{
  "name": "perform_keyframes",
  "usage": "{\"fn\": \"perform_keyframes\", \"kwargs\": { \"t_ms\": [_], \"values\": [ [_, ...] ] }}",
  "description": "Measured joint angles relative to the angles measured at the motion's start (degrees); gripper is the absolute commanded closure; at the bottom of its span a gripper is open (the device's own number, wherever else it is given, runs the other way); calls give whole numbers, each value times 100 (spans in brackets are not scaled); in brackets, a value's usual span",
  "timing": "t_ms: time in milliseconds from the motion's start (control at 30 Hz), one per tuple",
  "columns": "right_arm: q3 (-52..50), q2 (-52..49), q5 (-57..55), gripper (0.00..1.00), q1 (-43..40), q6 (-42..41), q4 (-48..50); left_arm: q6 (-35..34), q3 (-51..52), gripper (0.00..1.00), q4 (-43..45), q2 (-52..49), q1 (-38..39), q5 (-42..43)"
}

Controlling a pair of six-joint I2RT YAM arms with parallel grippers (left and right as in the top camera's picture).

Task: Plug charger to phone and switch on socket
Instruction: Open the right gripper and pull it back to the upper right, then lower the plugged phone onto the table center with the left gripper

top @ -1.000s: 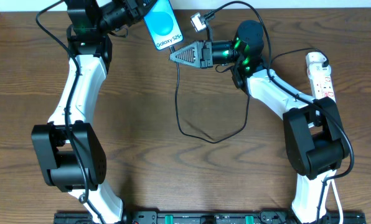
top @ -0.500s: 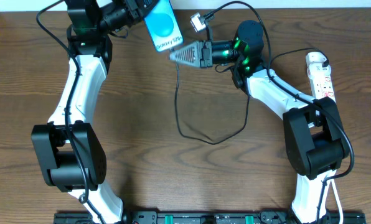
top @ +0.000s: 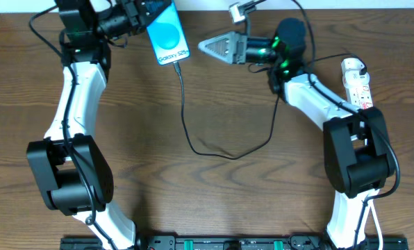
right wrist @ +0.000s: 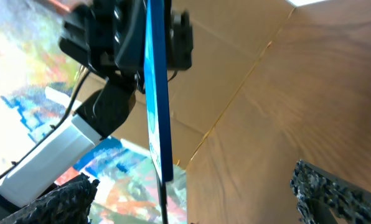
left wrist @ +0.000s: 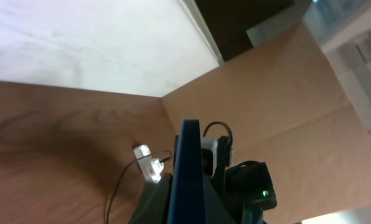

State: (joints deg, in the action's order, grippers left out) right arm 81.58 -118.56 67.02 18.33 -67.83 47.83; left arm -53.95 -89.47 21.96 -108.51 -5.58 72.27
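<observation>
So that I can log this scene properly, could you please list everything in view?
phone: one, blue screen with black edge, held at the far side of the table.
cable: one, black, from the phone's lower end, looping across the table middle.
wrist camera: one, pale grey, on the right arm.
power strip: one, white with red markings, at the right edge.
table: one, dark brown wood.
arms: two, white and black, left and right sides.
left end effector: one, black, shut on the phone.
right end effector: one, grey-black, open and empty, just right of the phone.
</observation>
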Motion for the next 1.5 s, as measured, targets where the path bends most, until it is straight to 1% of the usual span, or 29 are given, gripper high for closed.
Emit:
{"fn": "perform_keyframes", "kwargs": {
  "t_ms": [200,400,467,500,600,667,733,900,1000,1033,1133,1200,1300,1333,1367,1500],
  "values": [
    [2,0,44,1,-568,0,-214,0,0,93,-461,-2,-173,48],
    [17,0,46,1,-874,120,-1130,0,2,93,-551,-2,-175,76],
    [22,0,50,1,-909,382,-1856,0,0,93,-549,-2,-175,85],
    [26,0,37,1,-909,424,-2013,0,0,93,-551,-2,-175,85],
    [59,4,-13,1,-909,826,-2959,0,0,93,-551,-2,-175,96],
    [52,-4,-138,1,-907,1338,-3803,0,0,93,-555,-2,-170,94],
    [52,-4,-267,1,-907,1672,-4253,0,0,93,-553,-2,-170,94],
    [52,-2,-601,1,-907,2273,-4841,2,0,93,-551,-2,-170,94],
    [66,46,-1150,1,-907,2820,-5764,2,0,93,-555,-2,-170,96],
    [63,59,-1209,1,-907,2874,-5855,2,0,93,-553,-2,-170,90],
    [63,317,-1937,1,-905,3305,-6631,33,0,93,-695,-2,-170,94],
    [59,588,-2398,1,-905,3480,-6918,140,0,92,-975,-2,-168,72],
    [59,1318,-3499,1,-905,3672,-7449,466,-2,93,-1816,-2,-107,-79],
    [59,1462,-3727,1,-905,3696,-7519,704,0,93,-2330,-2,-48,-221],
    [59,1788,-4162,1,-905,3775,-7622,872,4,93,-2612,-2,15,-323],
    [63,2511,-5139,1,-905,4011,-7742,1867,2,93,-3950,-4,487,-977]
  ]
}}
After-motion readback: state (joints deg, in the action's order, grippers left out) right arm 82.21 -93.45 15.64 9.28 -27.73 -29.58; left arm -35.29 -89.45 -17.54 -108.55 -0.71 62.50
